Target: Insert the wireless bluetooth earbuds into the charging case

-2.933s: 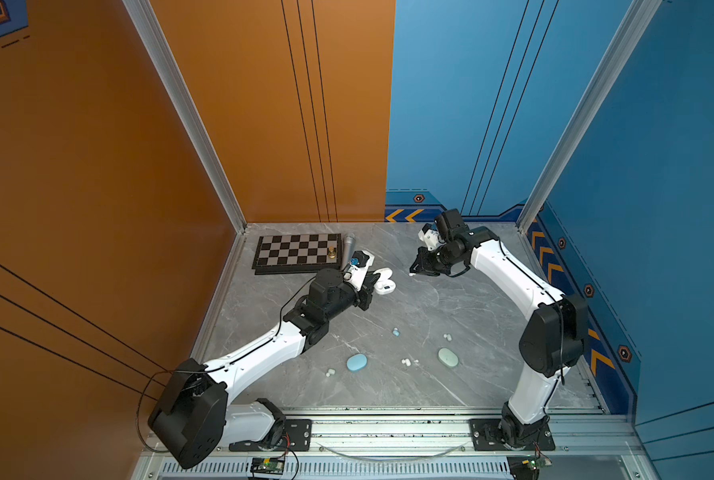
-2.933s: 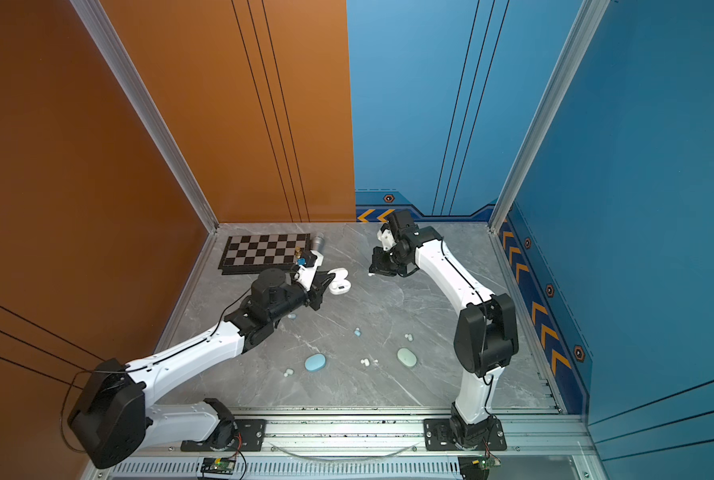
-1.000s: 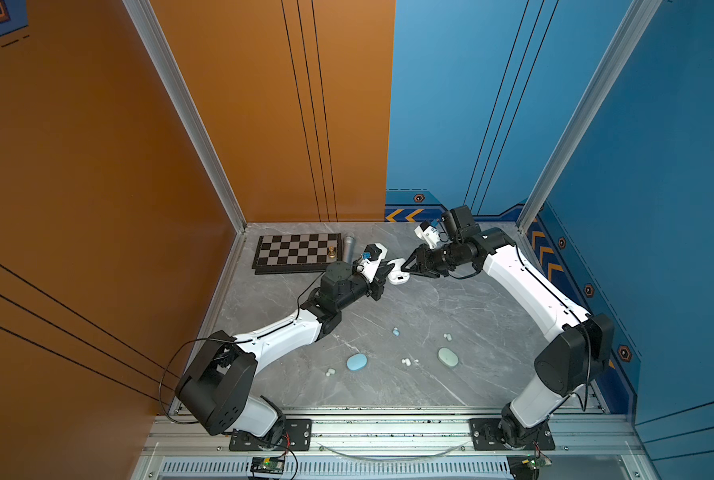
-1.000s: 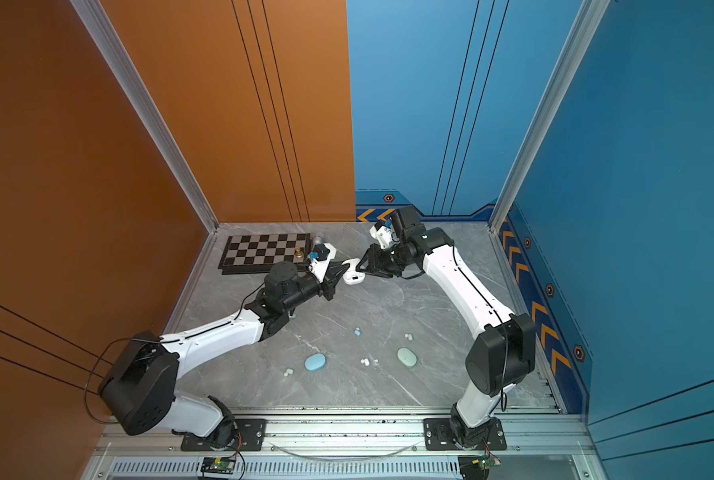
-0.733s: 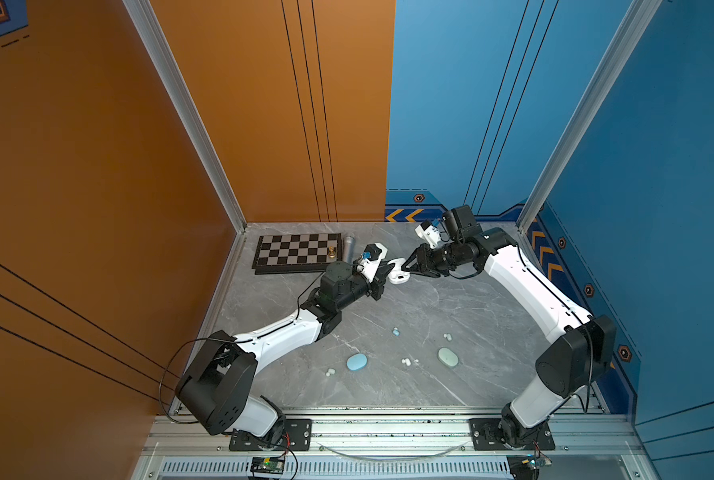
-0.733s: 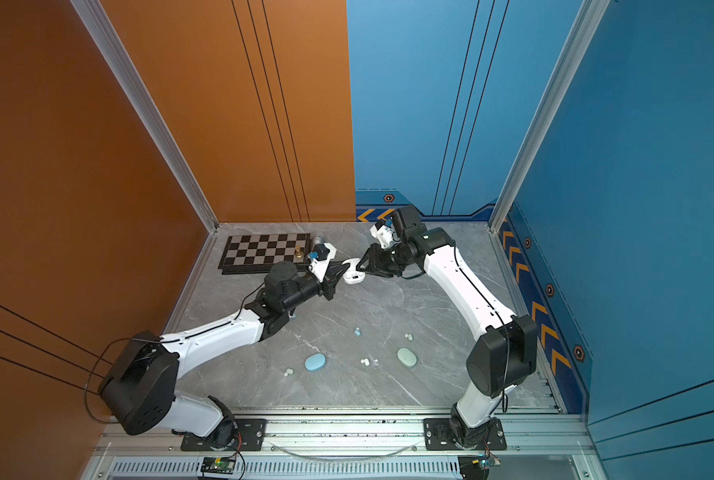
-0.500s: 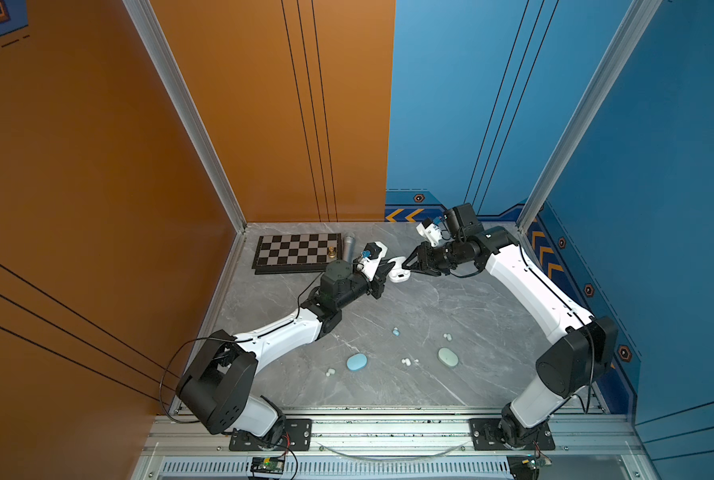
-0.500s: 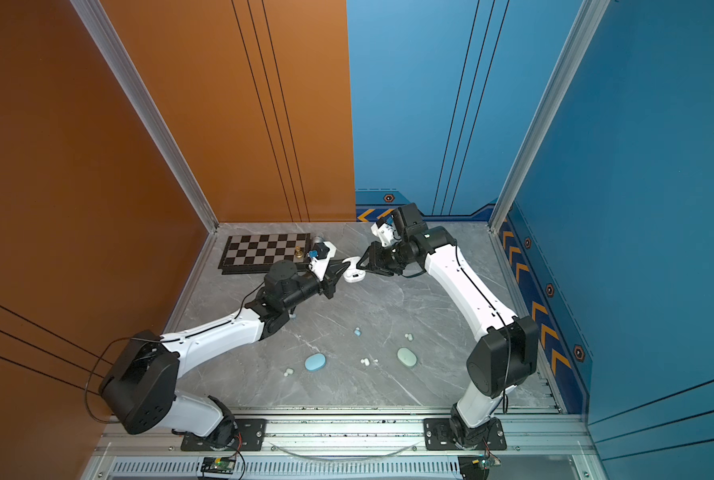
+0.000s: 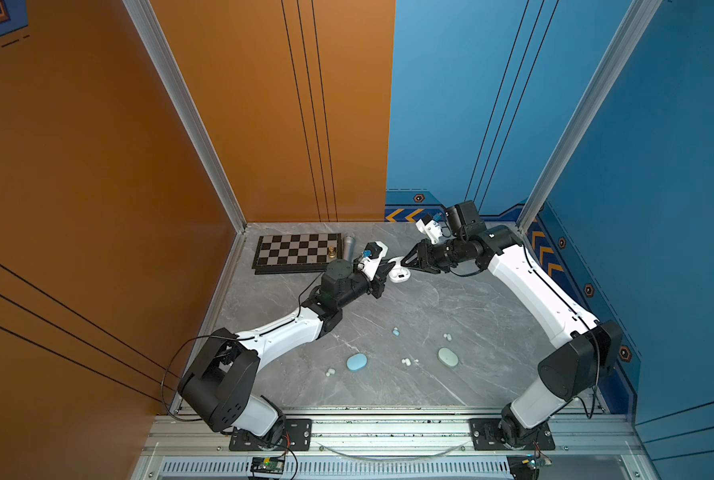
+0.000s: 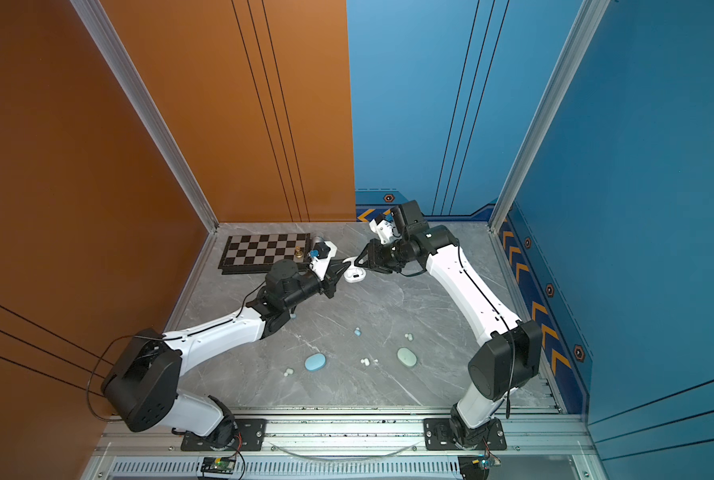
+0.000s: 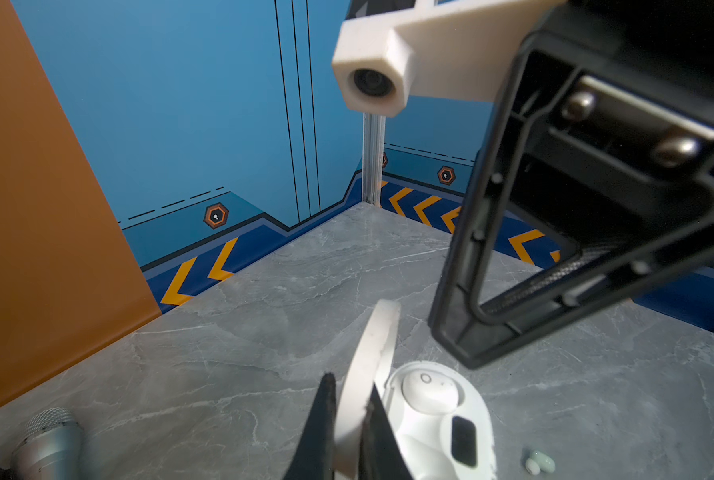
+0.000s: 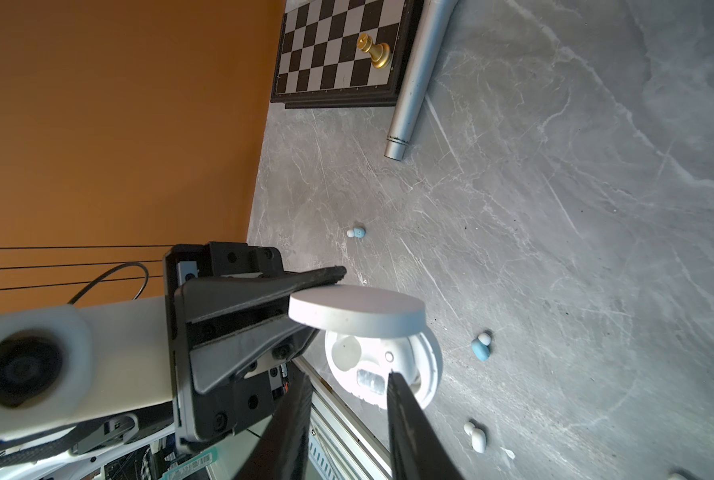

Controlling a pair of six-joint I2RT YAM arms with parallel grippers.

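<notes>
Left wrist view: my left fingers (image 11: 324, 419) pinch the charging case (image 11: 419, 440) by its lid (image 11: 378, 345). Right fingers (image 12: 409, 428) hang parted, empty; hold it steady.

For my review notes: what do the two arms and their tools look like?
The left arm and right arm share a build: white link shells between rounded black joint housings. The left tool and right tool are black, each with two tapering wedge-shaped fingers. A white blocky camera mount sits at each wrist. A thin black cable loops out by the left arm's base.
</notes>
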